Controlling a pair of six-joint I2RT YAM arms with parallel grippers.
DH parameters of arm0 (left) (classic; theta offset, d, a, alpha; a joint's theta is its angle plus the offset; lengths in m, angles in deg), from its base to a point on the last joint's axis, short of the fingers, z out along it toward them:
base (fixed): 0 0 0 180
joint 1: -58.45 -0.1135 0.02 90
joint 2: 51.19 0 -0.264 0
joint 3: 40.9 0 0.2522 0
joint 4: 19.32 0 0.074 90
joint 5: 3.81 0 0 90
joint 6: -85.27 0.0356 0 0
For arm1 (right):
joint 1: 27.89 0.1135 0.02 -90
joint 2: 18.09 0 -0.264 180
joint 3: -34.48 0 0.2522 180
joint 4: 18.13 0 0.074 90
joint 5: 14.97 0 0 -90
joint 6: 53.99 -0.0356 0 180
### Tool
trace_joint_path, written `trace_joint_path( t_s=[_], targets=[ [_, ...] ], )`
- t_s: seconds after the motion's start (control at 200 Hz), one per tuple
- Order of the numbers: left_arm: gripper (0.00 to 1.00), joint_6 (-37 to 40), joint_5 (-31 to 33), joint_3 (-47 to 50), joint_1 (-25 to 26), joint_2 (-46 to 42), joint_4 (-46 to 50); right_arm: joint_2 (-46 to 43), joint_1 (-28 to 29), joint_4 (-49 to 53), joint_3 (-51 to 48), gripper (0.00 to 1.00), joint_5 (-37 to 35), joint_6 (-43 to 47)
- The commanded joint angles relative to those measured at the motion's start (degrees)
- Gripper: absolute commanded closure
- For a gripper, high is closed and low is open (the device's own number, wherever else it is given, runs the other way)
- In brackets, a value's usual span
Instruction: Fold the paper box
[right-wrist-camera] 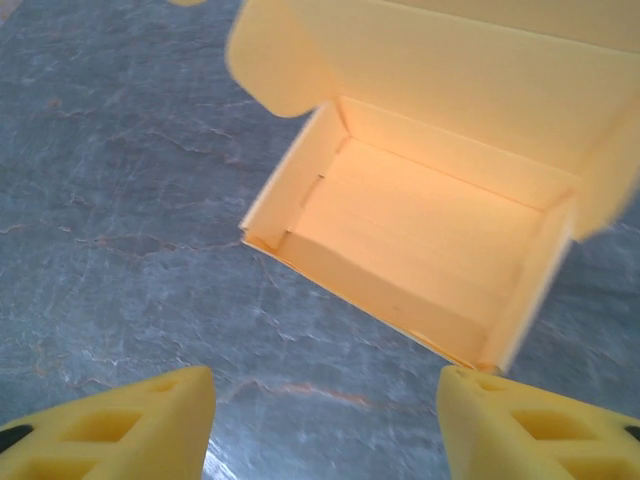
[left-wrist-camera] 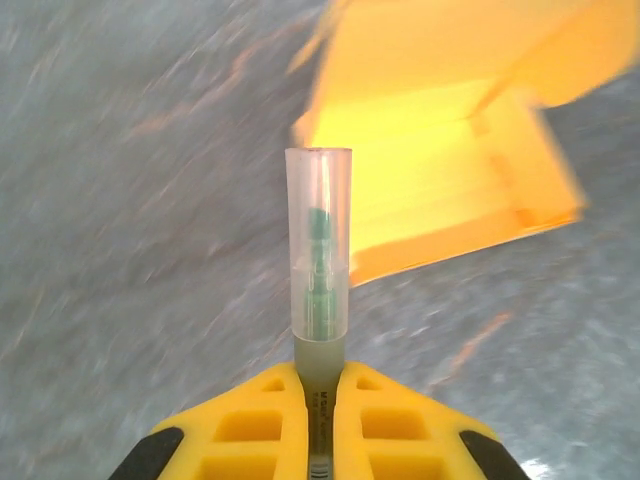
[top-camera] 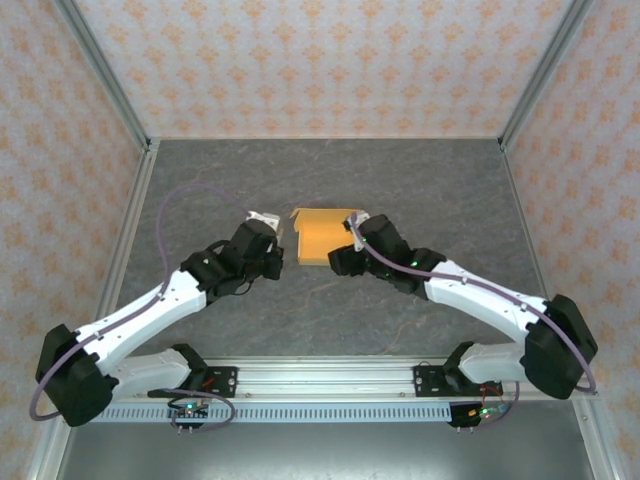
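Paper box (top-camera: pixel 322 238) sits centre of table (top-camera: pixel 300 330), tray formed, lid flap up. Left gripper (top-camera: pixel 264 221) at its 9 o'clock, fingers closed on a clear tube with a green core, prob. to nudge a wall. Right gripper (right-wrist-camera: pixel 325 395) at 3 o'clock, fingers spread w/ nothing between, likely ready for lid.

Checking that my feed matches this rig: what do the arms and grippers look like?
The left arm and right arm have white links and black joints, and a grey-purple cable runs along each. The right gripper has yellow fingers with recessed pockets and black patches. The left gripper looks the same, with a clear tube holding a green core held in its fingers.
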Motion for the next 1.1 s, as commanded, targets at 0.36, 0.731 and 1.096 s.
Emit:
trace_joint_path(
  t_s=[0.36,0.731,1.096],
  targets=[
    [0.91,44.9,2.5,-15.4,5.7,24.5,-2.0,-8.8,-19.4,10.1,-5.9,0.36,3.6,-7.1],
    [0.9,54.0,12.5,-27.1,7.1,41.0,1.8,-9.1,-21.1,9.3,-7.5,0.36,3.7,-7.7],
    [0.77,53.8,11.8,-29.8,7.2,48.3,-1.1,-9.0,-21.0,9.7,-7.6,0.36,3.2,-7.9]
  ],
)
